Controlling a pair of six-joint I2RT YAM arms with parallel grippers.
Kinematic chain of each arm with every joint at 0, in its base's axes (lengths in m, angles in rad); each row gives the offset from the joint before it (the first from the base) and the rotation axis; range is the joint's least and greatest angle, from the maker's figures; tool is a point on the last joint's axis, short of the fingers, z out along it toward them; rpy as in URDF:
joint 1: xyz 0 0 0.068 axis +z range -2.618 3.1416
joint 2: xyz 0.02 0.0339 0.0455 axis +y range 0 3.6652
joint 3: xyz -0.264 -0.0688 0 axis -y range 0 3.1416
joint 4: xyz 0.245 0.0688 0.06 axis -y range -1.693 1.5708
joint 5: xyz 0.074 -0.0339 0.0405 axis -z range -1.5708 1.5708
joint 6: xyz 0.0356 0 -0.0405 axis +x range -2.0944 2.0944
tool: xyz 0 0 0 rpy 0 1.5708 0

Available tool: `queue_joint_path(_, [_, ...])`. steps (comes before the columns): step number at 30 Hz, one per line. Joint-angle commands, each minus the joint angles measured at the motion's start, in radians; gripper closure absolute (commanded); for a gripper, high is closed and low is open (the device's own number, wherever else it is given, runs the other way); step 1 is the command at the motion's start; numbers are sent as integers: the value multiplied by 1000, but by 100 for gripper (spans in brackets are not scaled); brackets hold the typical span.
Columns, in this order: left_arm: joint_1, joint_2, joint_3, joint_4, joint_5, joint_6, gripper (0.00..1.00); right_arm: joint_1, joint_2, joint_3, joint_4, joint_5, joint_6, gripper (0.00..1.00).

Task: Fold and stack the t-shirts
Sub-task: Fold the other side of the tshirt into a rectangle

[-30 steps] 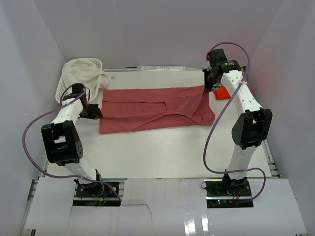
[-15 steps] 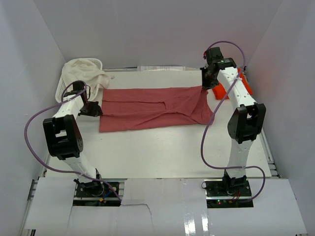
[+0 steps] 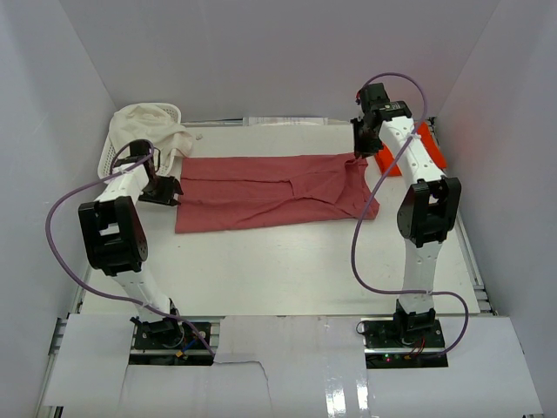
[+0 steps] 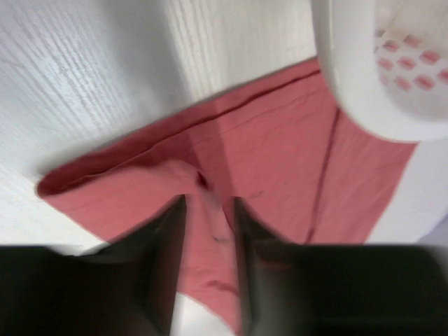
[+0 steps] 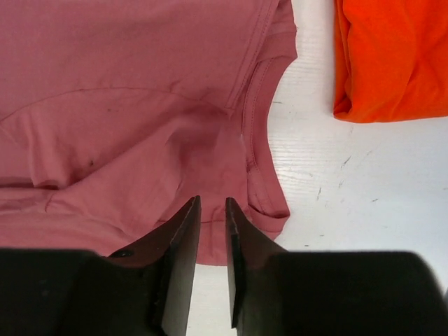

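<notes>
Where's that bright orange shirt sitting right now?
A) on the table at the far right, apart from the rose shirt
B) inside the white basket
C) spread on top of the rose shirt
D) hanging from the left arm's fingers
A: the orange shirt lies on the table, with a bare strip between it and the rose shirt.

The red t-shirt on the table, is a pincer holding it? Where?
No, neither is. The left pincer is open and empty by the rose-red t-shirt's left edge, and the right pincer is parted and empty above its right end.
</notes>
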Motion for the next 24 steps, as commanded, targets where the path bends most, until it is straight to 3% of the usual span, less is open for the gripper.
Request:
queue_joint_path(1, [7, -8, 48, 17, 2, 21, 47, -7, -5, 47, 20, 5, -9, 72])
queue_joint_path(3, [7, -9, 51, 17, 0, 24, 29, -7, -23, 27, 52, 10, -6, 68])
queue_joint_path(4, [7, -11, 54, 17, -1, 28, 11, -7, -30, 16, 64, 18, -2, 64])
queue_joint_path(5, [7, -14, 52, 17, -6, 29, 3, -7, -52, 4, 93, 21, 0, 63])
queue_joint_path(9, [-5, -74, 67, 17, -101, 47, 2, -5, -163, -152, 213, 33, 38, 60])
queue_joint_path(13, [-60, -149, 77, 43, -190, 103, 2, -5, -247, -375, 270, -94, 86, 60])
queue_joint_path(20, [-295, -196, 61, 122, -233, 354, 4, -5, -278, -643, 417, -444, 193, 61])
queue_joint_path(24, [-309, -224, 11, 199, -132, 486, 2, 4, -281, -708, 484, -467, 206, 64])
